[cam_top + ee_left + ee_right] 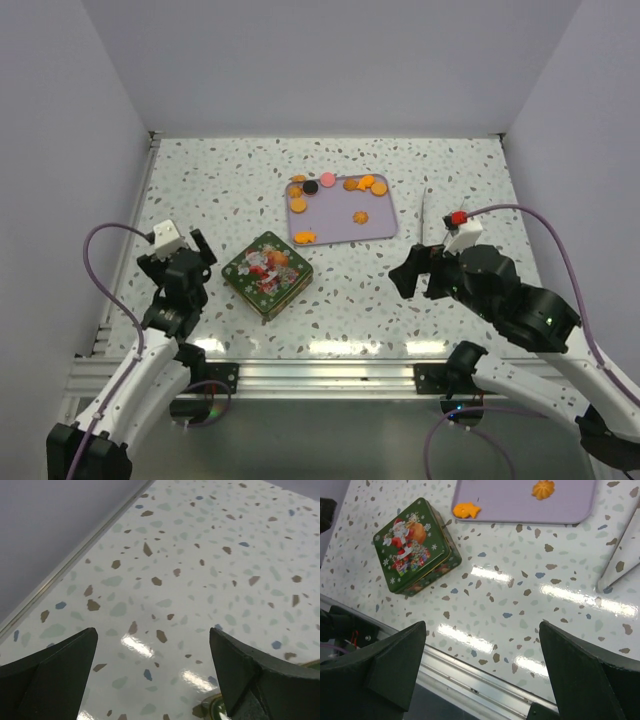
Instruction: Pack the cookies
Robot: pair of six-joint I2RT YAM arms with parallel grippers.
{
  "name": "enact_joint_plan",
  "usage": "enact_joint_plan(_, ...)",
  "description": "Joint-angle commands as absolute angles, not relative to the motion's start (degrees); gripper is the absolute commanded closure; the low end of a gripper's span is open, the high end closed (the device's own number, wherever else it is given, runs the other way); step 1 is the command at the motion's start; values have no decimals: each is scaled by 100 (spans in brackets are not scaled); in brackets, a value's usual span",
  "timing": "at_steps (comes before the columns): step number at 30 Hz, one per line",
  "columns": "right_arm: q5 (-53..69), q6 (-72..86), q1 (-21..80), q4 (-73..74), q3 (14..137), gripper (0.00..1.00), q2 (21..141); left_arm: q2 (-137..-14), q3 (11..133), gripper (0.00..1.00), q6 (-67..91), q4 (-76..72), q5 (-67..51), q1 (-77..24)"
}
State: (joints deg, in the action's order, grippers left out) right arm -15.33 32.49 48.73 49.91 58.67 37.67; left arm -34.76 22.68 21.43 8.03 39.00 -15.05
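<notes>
Speckled worktop, grey walls. Tin shut, near left hand; cookies spread on tray, none seen in tin. Both hands wide open, nothing held; right hand hovers near front edge. Lid to be gripped squarely at opposite edges, lifted straight. Cookies to be pinched lightly.

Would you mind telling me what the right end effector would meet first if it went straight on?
Probably bare table; the open right end effector points between green tin and tray.
</notes>
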Motion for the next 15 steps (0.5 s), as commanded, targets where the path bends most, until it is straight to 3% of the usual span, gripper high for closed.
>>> enact_joint_plan(1,-2074,3217,4878,5159,5906,1,3630,-3672,1576,0,2036,-823,5523,-1477)
enact_joint_plan(4,-2162,3155,4878,5334,6020,1,3665,-4059,1197,0,2223,-1377,5827,-1389)
enact_joint_plan(10,-2215,3225,4869,5765,6240,1,3779,-4928,212,0,1733,-3845,4853,-1257)
enact_joint_plan(15,-2189,3331,4878,5774,6126,1,3709,-5457,132,0,1276,-4954,4194,-1073)
